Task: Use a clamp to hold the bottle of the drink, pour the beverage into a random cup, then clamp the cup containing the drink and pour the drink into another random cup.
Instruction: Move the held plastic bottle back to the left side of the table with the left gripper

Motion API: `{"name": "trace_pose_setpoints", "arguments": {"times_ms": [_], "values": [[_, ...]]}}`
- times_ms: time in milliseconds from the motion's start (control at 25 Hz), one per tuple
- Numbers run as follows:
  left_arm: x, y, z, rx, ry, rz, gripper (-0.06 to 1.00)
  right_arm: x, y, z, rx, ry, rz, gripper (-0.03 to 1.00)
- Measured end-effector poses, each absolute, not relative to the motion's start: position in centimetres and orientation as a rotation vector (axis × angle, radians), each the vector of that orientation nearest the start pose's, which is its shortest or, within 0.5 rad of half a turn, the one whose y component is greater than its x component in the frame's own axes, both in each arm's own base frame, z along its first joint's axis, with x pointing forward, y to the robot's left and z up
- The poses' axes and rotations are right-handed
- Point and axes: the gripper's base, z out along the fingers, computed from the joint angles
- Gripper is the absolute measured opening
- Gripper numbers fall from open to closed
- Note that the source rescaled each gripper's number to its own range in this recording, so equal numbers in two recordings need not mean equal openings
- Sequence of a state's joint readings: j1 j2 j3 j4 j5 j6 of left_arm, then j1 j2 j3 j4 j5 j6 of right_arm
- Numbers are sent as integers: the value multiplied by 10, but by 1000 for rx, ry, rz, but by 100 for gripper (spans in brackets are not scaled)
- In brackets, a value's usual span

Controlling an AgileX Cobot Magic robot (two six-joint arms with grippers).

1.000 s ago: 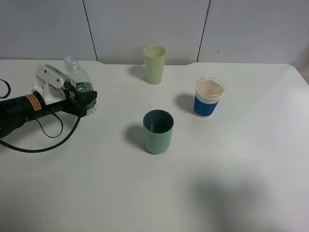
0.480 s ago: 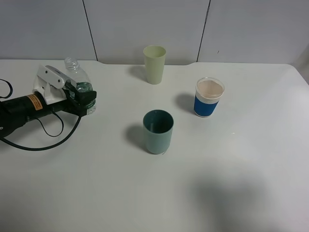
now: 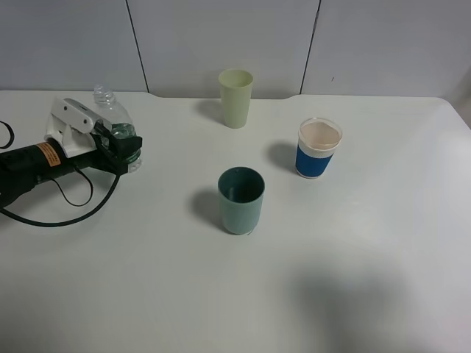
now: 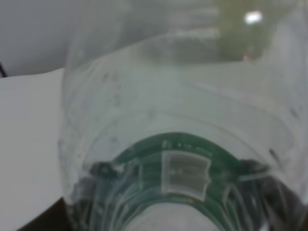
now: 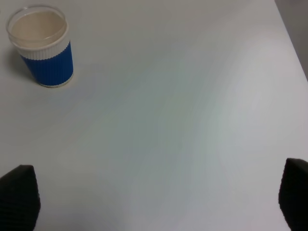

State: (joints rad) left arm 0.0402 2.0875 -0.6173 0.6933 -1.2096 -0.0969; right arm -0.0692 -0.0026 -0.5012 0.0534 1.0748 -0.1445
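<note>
Plastic, thin and clear, the bottle (image 3: 112,119) looked light and crushable; the left end effector (image 3: 126,148) gripped its labelled waist.

A pale yellow-green cup (image 3: 235,98) stands upright near the back edge of a plain white table (image 3: 353,279), about midway across. A faint shadow lies beside it. Behind the table rises a grey wall (image 3: 221,37) of flat panels split by thin dark seams.

teal cup (image 3: 241,199), blue-banded white cup (image 3: 318,149)
</note>
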Motion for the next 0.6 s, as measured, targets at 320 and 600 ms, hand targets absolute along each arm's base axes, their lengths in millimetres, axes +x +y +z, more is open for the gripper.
{"name": "trace_pose_setpoints", "arguments": {"times_ms": [320, 600], "values": [[315, -35, 88, 553, 1717, -409, 7, -6, 5, 277, -80, 2053, -69, 100], [314, -35, 80, 540, 1721, -430, 7, -6, 5, 277, -80, 2053, -69, 100]]}}
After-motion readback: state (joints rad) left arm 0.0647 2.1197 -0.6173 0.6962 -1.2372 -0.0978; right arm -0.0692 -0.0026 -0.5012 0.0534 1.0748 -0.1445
